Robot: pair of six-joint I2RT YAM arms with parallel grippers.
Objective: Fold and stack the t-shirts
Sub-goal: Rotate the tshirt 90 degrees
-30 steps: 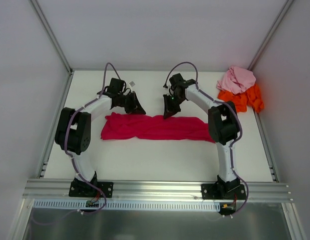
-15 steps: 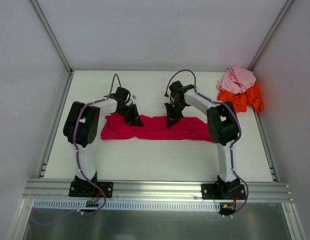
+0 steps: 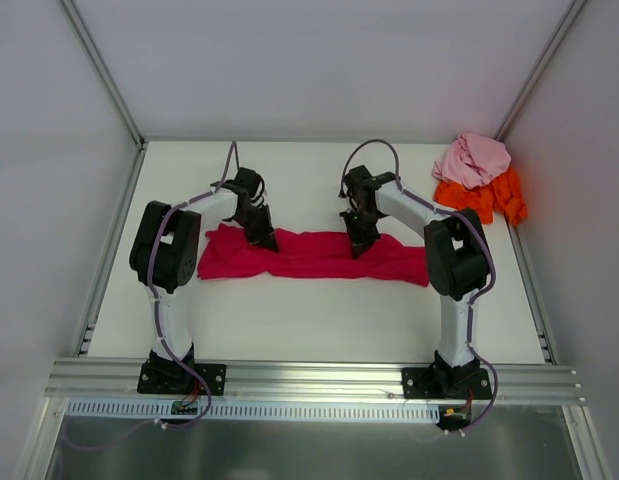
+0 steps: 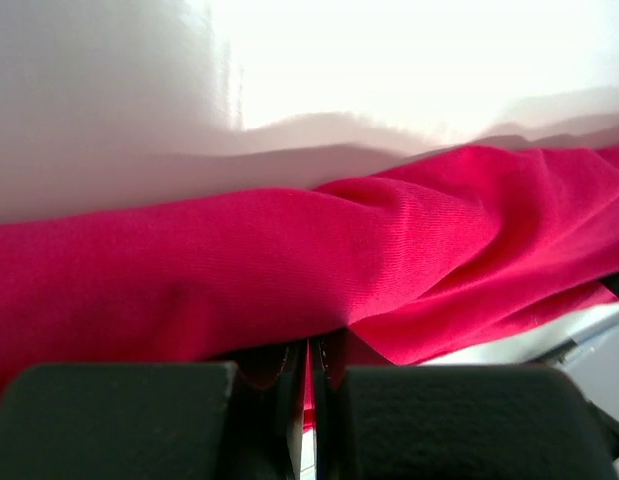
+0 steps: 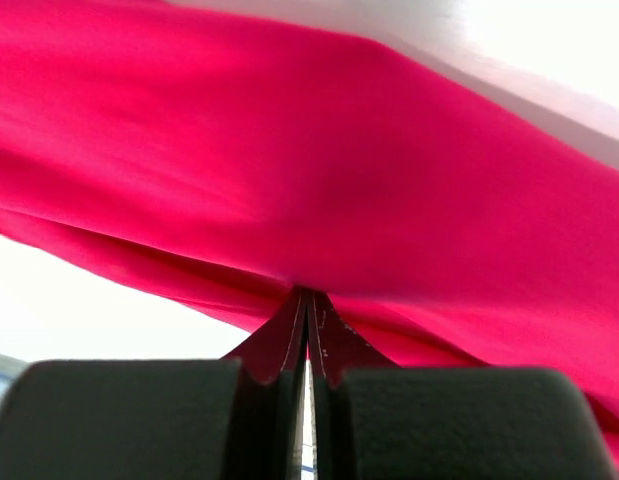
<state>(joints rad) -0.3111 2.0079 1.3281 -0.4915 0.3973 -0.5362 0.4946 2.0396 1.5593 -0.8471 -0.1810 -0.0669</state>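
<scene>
A pink shirt [image 3: 474,158] lies crumpled on an orange shirt [image 3: 494,198] in the far right corner of the table [image 3: 309,310], right beside the right arm's elbow. The crimson shirt [image 3: 309,255] stretches as a long band across the table's middle. The left gripper [image 3: 265,240] sits at its far edge near the left end, the right gripper [image 3: 359,245] right of centre. Both have their jaws pressed together, apparently pinching crimson cloth at the tips. No readable writing shows.
</scene>
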